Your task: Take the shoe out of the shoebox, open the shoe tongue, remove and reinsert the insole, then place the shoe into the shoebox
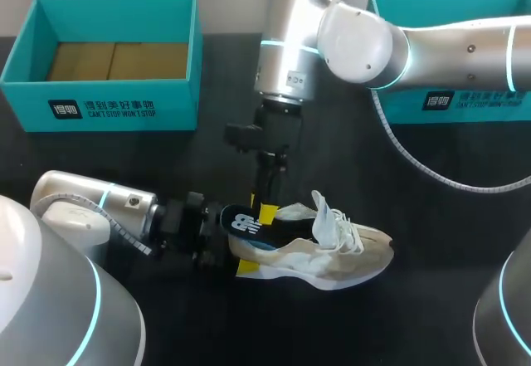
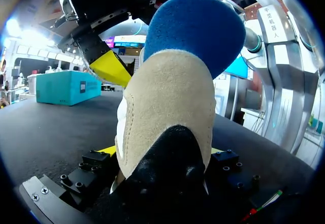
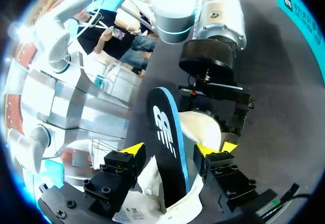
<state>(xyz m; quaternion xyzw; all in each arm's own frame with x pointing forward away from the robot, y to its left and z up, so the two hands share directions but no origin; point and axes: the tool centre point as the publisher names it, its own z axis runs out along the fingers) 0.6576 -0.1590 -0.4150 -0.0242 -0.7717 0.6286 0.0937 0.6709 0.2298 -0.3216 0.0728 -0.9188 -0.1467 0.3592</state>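
Sideways, shoe (image 1: 332, 258) toe points right, heel clamped by left gripper (image 1: 226, 251); right gripper (image 1: 265, 211) part open.

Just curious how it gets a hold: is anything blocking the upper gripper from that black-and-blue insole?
Nothing visible. The black insole with blue edge sticks up out of the beige suede shoe, right at the right gripper, while the left gripper holds the heel.

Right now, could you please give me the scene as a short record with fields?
left shoebox: teal, open, far left
right shoebox: teal, far right
shoe: on the table, outside both
insole: sticking up from the shoe's heel end
left pincer: shut on the shoe's heel
right pincer: open, fingers either side of the insole
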